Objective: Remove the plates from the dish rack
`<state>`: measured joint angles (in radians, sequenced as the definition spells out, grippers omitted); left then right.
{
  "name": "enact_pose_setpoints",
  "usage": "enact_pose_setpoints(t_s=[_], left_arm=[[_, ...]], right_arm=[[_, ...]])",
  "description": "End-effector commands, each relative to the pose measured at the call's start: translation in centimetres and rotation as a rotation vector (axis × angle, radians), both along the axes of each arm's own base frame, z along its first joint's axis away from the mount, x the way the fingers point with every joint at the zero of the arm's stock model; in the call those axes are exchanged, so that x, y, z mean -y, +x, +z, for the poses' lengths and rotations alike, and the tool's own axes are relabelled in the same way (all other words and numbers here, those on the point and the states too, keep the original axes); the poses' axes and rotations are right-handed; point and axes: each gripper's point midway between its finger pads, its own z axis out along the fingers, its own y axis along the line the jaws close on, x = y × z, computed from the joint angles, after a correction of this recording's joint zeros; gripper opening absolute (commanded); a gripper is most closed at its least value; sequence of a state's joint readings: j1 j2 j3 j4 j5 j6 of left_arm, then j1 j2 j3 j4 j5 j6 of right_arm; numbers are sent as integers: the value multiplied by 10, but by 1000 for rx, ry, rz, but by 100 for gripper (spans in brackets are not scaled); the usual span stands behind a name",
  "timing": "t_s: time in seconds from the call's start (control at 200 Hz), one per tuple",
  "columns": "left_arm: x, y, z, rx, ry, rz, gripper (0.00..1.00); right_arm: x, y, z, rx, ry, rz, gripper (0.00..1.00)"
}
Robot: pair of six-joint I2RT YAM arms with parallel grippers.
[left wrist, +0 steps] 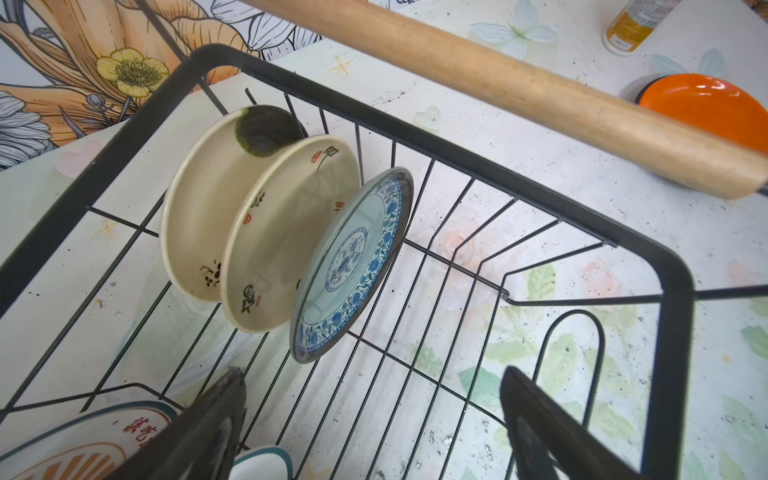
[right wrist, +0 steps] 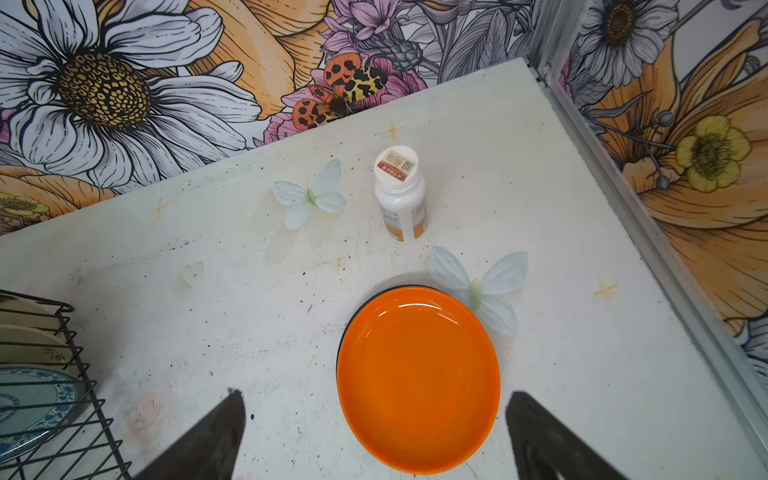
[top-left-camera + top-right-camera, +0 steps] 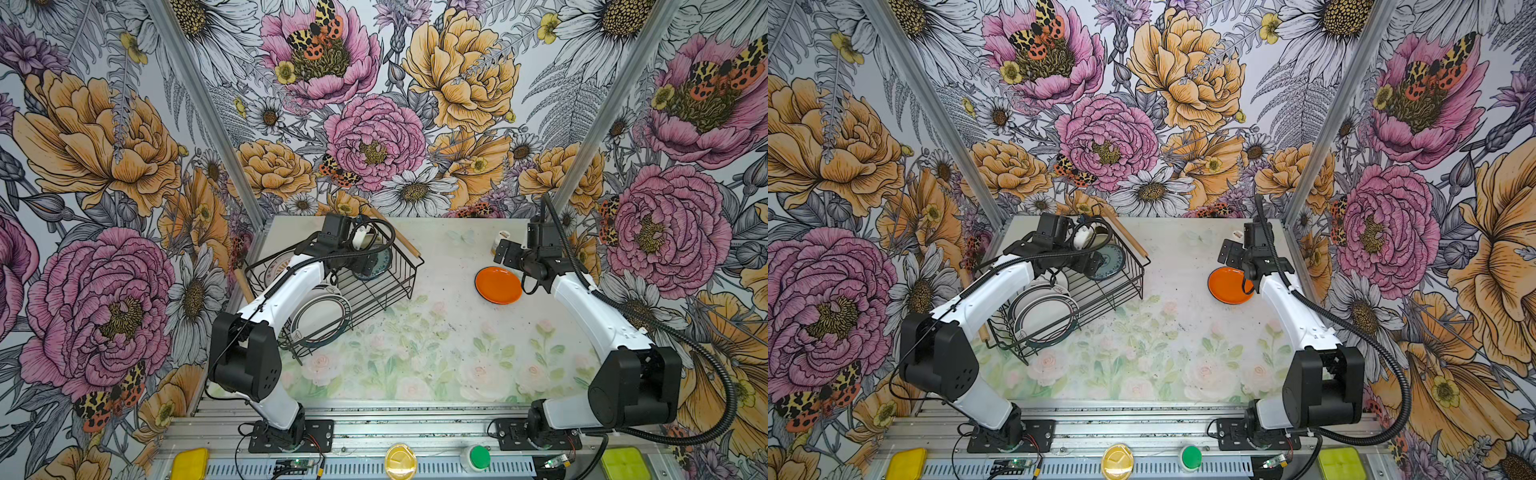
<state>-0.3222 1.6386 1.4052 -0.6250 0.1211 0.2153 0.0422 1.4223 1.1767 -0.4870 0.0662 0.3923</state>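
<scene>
Orange plate (image 2: 417,378), blue-floral plate (image 1: 353,266), black wire dish rack (image 3: 386,286).

Walls (image 3: 374,124) with big pink and yellow flowers stand at 9, 12 and 3 o'clock around a pale table (image 3: 436,340).

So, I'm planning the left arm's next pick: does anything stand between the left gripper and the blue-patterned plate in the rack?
Nothing visible does. The open left gripper faces the blue-patterned plate across bare dish rack wires. The two cream plates stand behind it, and the wooden handle lies beyond them.
</scene>
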Motion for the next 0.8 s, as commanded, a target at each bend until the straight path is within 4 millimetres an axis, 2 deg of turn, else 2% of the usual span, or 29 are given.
enact_pose_setpoints(t_s=[0.0,0.21,0.395,0.41,0.45,0.65,0.796], left_arm=[[-3,10,3,26,39,-59,95],[-3,26,-1,19,49,-111,91],[-1,35,-8,-19,56,-129,81],[-1,38,-22,-49,63,-132,81],[-1,39,-29,-60,70,-134,81],[-2,49,-44,-83,82,-156,74],[-2,52,-54,-110,100,-179,63]], right_arm=[[2,5,1,19,-19,14,99],[6,7,0,14,-25,5,99],[12,7,-1,13,-33,-13,99],[13,7,0,14,-33,-14,99],[14,7,-1,13,-34,-19,99],[16,8,-5,0,-28,-25,99],[18,7,-6,-1,-30,-34,99]])
